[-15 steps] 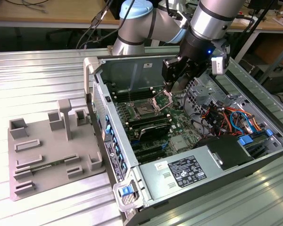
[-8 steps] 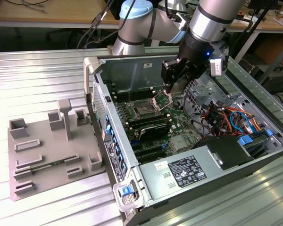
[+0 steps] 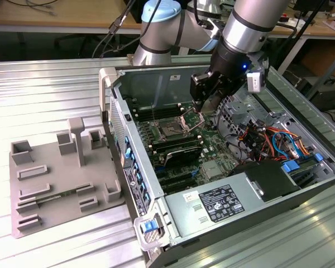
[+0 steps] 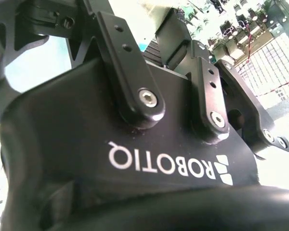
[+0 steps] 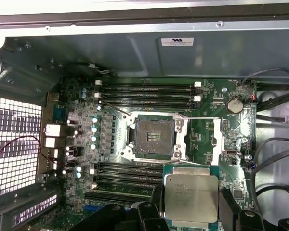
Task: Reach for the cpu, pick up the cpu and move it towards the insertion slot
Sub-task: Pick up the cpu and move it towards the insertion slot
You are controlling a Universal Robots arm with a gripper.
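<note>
I am the arm's gripper (image 3: 204, 106), hanging inside an open computer case (image 3: 301, 190) that lies on its side on a ribbed metal table (image 3: 44, 84). My jaws are pinching the cpu (image 5: 191, 198) — a flat square chip with a pale silvery top, held level between my dark fingers (image 5: 229, 206) in the first wrist view. The cpu is off the board, held above the green motherboard (image 5: 207, 130). Just beside it, toward the case's back wall, lies the slot (image 5: 151, 137): a dark square socket, its shiny metal frame swung open. In the exterior view the slot (image 3: 172, 131) sits near the middle of the board, with me above its far corner. Long black memory slots (image 5: 149, 91) run along both sides of the socket. A grey tray (image 3: 61, 178) rests on the table beside the case — at the exterior view's left.
</note>
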